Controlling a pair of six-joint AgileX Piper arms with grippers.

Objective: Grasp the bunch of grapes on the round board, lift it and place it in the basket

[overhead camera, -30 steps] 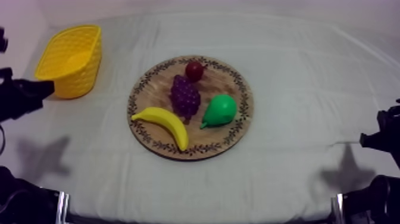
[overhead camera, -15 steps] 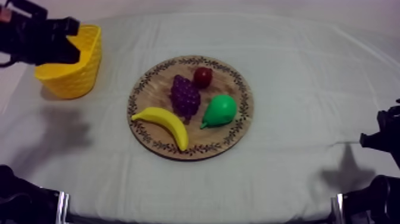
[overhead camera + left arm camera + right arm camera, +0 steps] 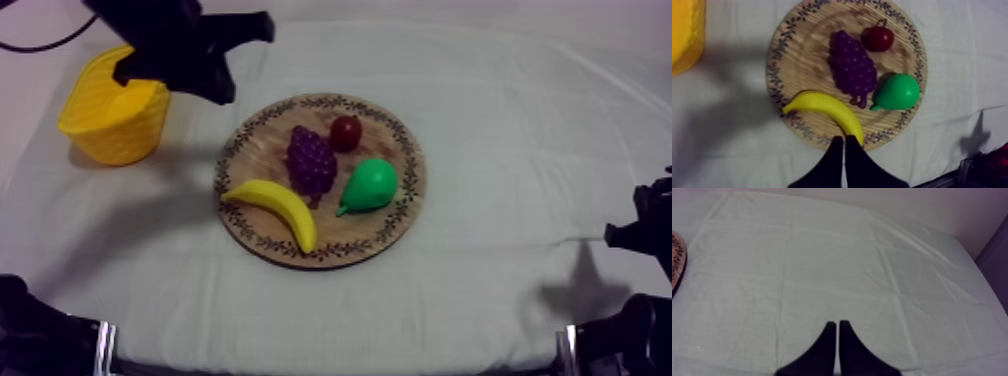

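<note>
The left pincer (image 3: pixel 844 137) is pressed together, with nothing held. The purple bunch of grapes (image 3: pixel 852 67) is crowded by the green toy pear (image 3: pixel 897 91), which could be grabbed instead.

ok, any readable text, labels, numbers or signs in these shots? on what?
None to read.
The board has a leafy pattern round its rim, not letters.
No marks show on the basket, grapes, banana, pear, small red fruit or cloth.
</note>
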